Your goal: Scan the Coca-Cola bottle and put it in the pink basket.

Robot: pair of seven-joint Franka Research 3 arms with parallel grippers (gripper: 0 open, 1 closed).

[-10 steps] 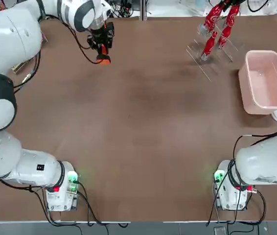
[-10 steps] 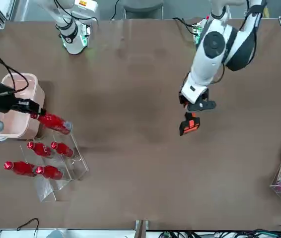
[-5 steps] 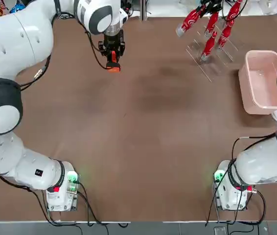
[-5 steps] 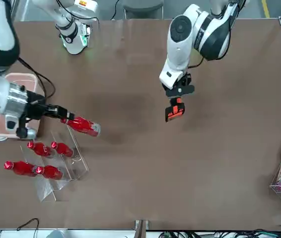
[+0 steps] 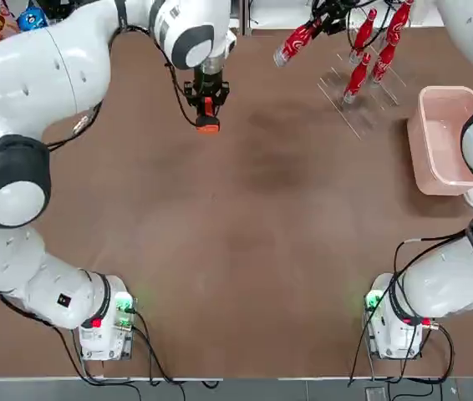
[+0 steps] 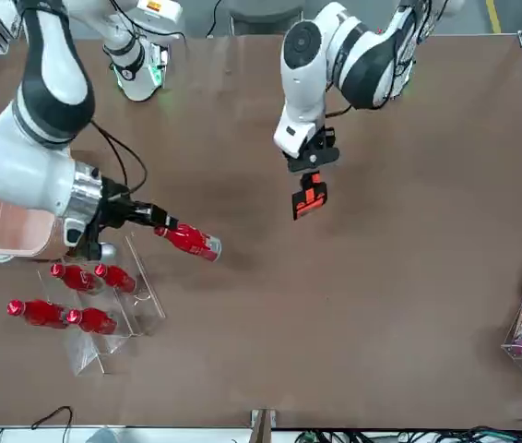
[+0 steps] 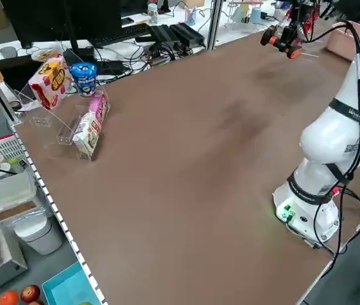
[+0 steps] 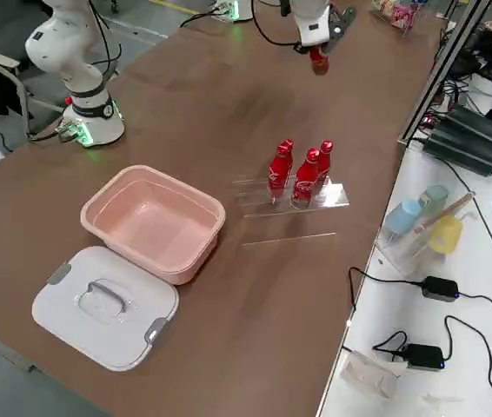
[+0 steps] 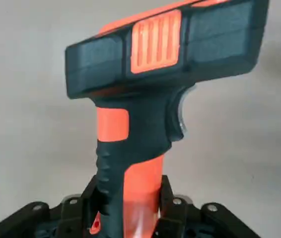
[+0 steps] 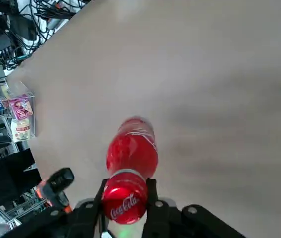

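Observation:
My right gripper (image 6: 147, 215) is shut on the neck of a red Coca-Cola bottle (image 6: 189, 240), held tilted in the air past the rack, base toward the table's middle. The same bottle (image 5: 293, 42) shows at the far edge in the top view and as the capped bottle (image 10: 130, 163) in the right wrist view. My left gripper (image 5: 206, 93) is shut on the handle of an orange-and-black scanner (image 5: 208, 121), its head (image 9: 160, 49) pointing down at the table. The pink basket (image 5: 452, 142) stands empty at the far right.
A clear rack (image 8: 294, 198) beside the basket holds several more red bottles (image 6: 67, 295). A grey lid (image 8: 103, 304) lies next to the basket. A snack display (image 7: 72, 95) stands at the far left corner. Cables and cups lie beyond the table edge.
My right arm has carried the bottle away from the rack toward the table's middle. My left arm has brought the scanner rightward toward it.

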